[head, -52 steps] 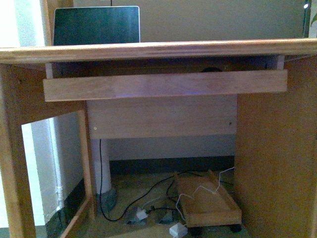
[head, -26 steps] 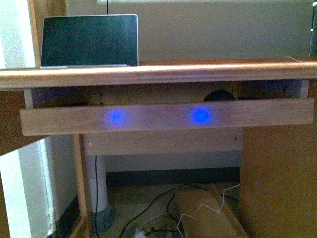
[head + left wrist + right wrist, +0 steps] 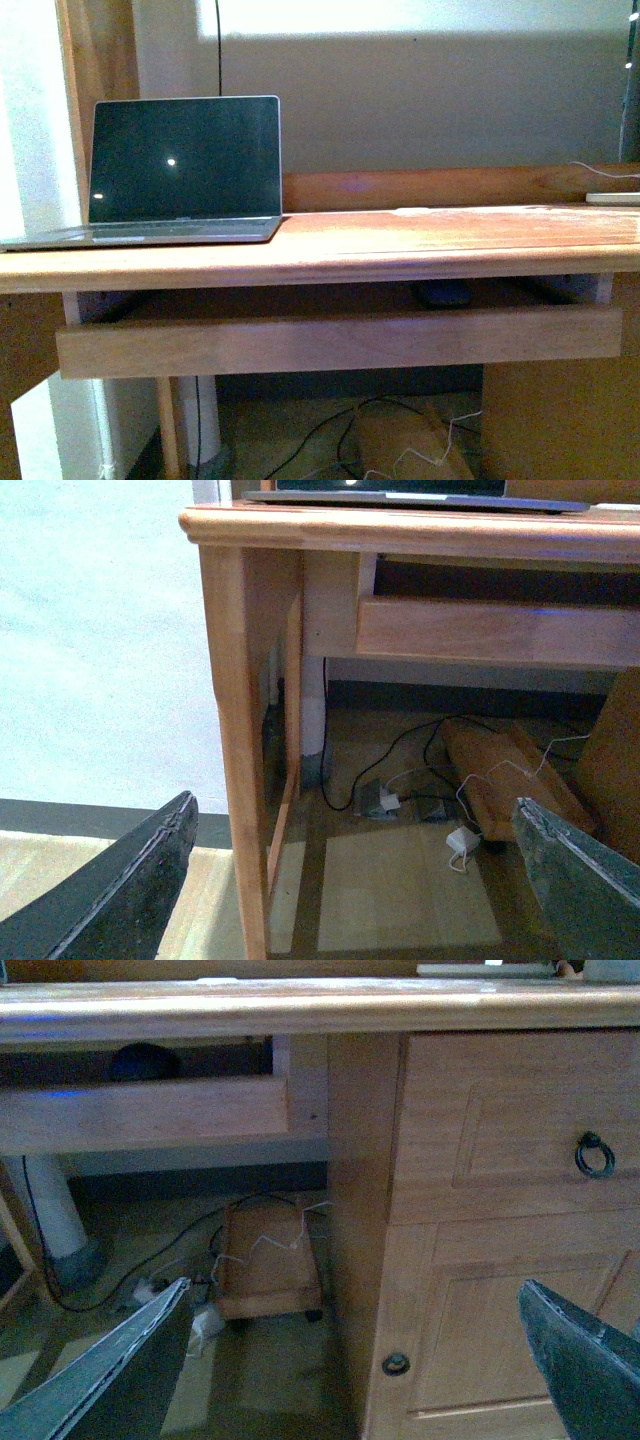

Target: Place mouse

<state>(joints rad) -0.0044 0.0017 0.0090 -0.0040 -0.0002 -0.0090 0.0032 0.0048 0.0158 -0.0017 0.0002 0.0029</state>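
Note:
The mouse [image 3: 445, 293] is a small dark domed shape lying in the pull-out keyboard tray [image 3: 340, 342] under the desktop, right of centre. In the right wrist view the mouse [image 3: 145, 1061] shows as a dark hump behind the tray's front board. My left gripper [image 3: 350, 880] is open, low by the desk's left leg, with only floor between its fingers [image 3: 120, 890]. My right gripper [image 3: 350, 1370] is open too, low in front of the desk's right cabinet, holding nothing. Neither arm shows in the front view.
An open laptop [image 3: 180, 170] stands at the left of the wooden desktop [image 3: 450, 240]. A flat white object [image 3: 612, 198] lies at the far right. The cabinet has a ring handle [image 3: 594, 1155]. Cables and a wheeled wooden stand [image 3: 500, 780] sit on the floor under the desk.
The front view has risen: the desktop's surface and the laptop's base now show, and the tray sits lower in the picture. The blue light spots on the tray board are gone.

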